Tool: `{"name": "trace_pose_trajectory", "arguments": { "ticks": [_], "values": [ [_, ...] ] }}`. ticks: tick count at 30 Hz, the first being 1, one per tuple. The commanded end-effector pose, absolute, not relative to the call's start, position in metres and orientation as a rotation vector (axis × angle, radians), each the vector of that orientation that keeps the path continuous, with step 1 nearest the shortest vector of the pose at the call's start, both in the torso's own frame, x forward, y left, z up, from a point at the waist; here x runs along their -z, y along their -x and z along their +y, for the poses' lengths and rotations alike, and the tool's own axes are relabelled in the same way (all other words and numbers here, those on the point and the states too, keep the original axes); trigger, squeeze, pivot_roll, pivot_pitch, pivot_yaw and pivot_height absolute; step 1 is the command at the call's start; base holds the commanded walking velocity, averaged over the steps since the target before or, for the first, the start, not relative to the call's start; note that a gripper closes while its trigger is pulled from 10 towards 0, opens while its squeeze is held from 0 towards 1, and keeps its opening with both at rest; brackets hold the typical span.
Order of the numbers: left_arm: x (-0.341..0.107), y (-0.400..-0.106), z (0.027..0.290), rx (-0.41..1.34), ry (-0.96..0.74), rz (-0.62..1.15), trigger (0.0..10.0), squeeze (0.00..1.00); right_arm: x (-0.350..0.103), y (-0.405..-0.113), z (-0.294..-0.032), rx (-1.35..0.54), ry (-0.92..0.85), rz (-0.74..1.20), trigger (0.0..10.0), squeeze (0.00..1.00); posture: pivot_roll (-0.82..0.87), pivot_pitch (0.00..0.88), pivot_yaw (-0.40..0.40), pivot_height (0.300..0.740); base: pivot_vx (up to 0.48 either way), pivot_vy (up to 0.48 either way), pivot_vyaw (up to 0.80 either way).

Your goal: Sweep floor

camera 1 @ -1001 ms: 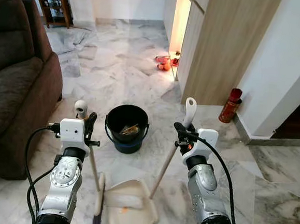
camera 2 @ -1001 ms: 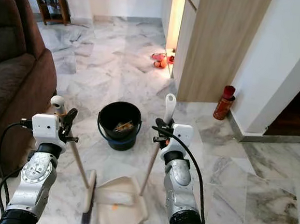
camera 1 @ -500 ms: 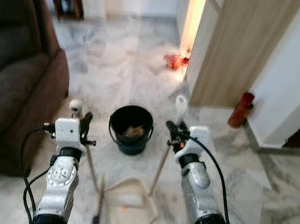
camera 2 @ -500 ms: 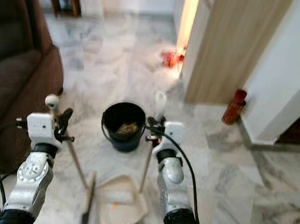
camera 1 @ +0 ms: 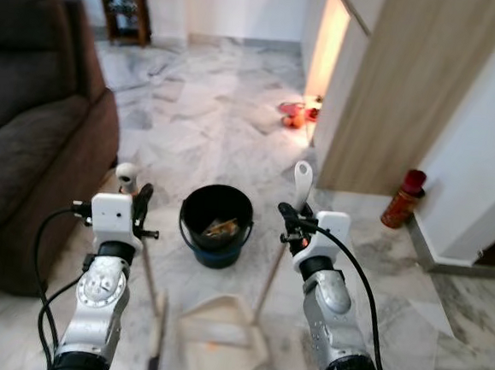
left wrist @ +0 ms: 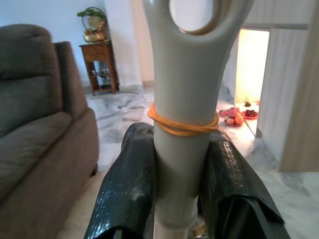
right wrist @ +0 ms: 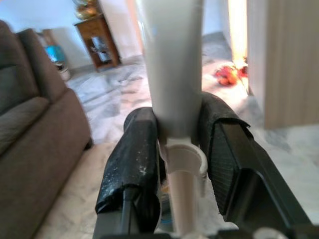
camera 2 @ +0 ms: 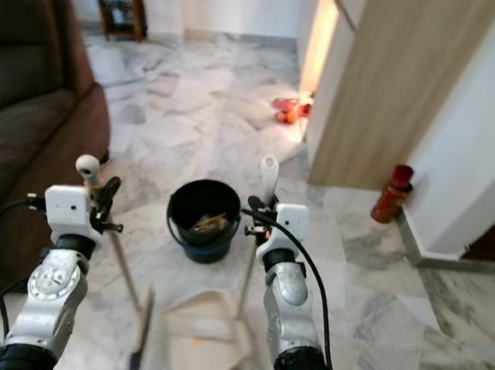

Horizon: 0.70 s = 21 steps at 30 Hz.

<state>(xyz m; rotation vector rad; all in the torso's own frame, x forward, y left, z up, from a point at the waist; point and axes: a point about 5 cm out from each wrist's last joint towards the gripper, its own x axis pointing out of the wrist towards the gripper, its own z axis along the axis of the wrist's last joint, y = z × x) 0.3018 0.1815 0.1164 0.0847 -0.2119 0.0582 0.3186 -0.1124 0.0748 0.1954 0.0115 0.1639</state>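
Note:
My left gripper [camera 1: 143, 208] is shut on the broom handle [camera 1: 148, 267], just below its round top; the dark bristles [camera 1: 156, 349] rest on the marble floor. My right gripper [camera 1: 291, 224] is shut on the white dustpan handle [camera 1: 302, 181], which slants down to the cream dustpan [camera 1: 218, 341] lying between my arms. A small orange scrap [camera 1: 210, 347] lies in the pan. In the left wrist view both black fingers [left wrist: 127, 189] press the grey handle [left wrist: 182, 139], which has an orange band. In the right wrist view the fingers [right wrist: 134, 164] clamp the white handle [right wrist: 174, 74].
A black bucket [camera 1: 187, 208] with some rubbish inside stands just beyond the dustpan. A brown sofa [camera 1: 26, 159] fills the left side. A wooden cabinet [camera 1: 400, 94] and a red canister [camera 1: 403, 197] stand at the right. Orange items [camera 1: 294, 113] lie by the lit opening.
The head camera has shifted, with blur half a second ago, so the scene sits differently in the frame. Both grippers keep their hold; broom and dustpan stay by the bucket.

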Motion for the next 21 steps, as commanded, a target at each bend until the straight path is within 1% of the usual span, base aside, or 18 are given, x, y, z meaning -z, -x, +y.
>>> {"name": "trace_pose_trajectory", "arguments": {
  "ticks": [1,9,17,21],
  "values": [
    [-0.1251,-0.3029,0.1821,-0.057,-0.081,-0.254,10.0,0.0,-0.0892,-0.3241,-0.105,-0.185,-0.21,-0.045,10.0,0.0,0.08,0.0,0.013,0.74,0.292,0.0,0.0],
    [-0.1254,-0.3027,0.183,-0.058,-0.082,-0.256,10.0,0.0,-0.0893,-0.3241,-0.104,-0.186,-0.209,-0.044,10.0,0.0,0.08,0.0,0.012,0.74,0.297,0.0,0.0],
    [-0.1246,-0.2997,0.1841,-0.054,-0.095,-0.263,10.0,0.0,-0.0897,-0.3236,-0.1037,-0.185,-0.21,-0.044,10.0,0.0,0.08,0.0,0.014,0.74,0.0,0.0,0.0],
    [-0.1249,-0.2969,0.1918,-0.07,-0.135,-0.266,10.0,0.0,-0.091,-0.3233,-0.1049,-0.177,-0.21,-0.052,10.0,0.0,0.08,0.0,0.016,0.74,0.0,0.0,0.0]
  ]
}}
